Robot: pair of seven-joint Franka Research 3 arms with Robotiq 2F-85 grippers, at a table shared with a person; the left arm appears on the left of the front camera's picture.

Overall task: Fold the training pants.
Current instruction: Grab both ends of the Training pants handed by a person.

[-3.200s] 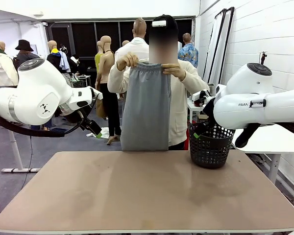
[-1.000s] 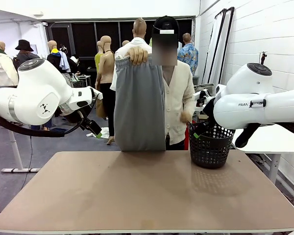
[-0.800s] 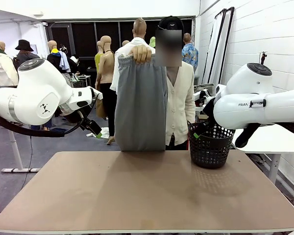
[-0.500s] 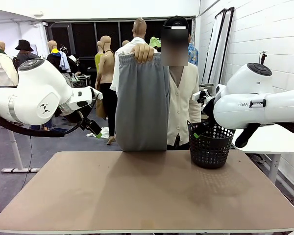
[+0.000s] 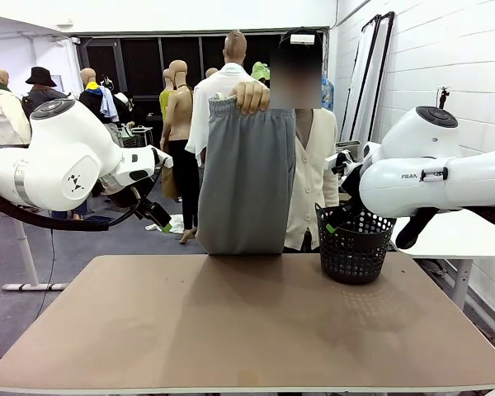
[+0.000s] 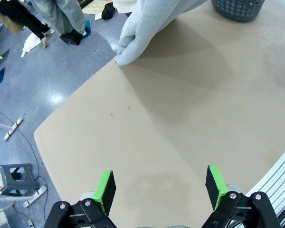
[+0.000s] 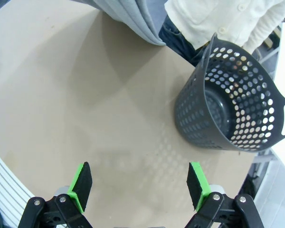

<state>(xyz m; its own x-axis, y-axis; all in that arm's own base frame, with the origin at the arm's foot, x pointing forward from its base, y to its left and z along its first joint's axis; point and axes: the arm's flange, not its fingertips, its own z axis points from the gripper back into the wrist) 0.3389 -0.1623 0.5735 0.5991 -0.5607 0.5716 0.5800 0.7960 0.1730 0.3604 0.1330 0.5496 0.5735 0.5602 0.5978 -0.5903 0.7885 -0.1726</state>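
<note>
- Grey soft-fabric training pants (image 5: 247, 173) with a gathered elastic waistband hang full length from a person's hand (image 5: 252, 97), which pinches the waistband. They are up and to the robot's left of the black perforated plastic basket (image 5: 351, 252) and apart from it.
- Judged reason for the hold: the garment is let hang straight so it can be laid out flat. No fold has been made yet.
- The hem is level with the table edge that runs past the basket's far side. The left wrist view shows a hem corner (image 6: 118, 56) at that edge; I cannot tell whether it is touching or just clear.
- Left gripper (image 6: 160, 185): jaws spread fully, green pads holding nothing. It hangs over bare table well to the near side of the basket.
- Right gripper (image 7: 138, 183): also fully spread and holding nothing, above the table just on the near side of the basket.
- The tan smooth tabletop (image 5: 247, 322) is bare from the basket across to the opposite side and forward to the near edge, which leaves ample room to spread the cloth.
- Risk, as a judgement: the basket's wall crowds that corner, so a pant leg spread toward it could catch or drape over the rim.
</note>
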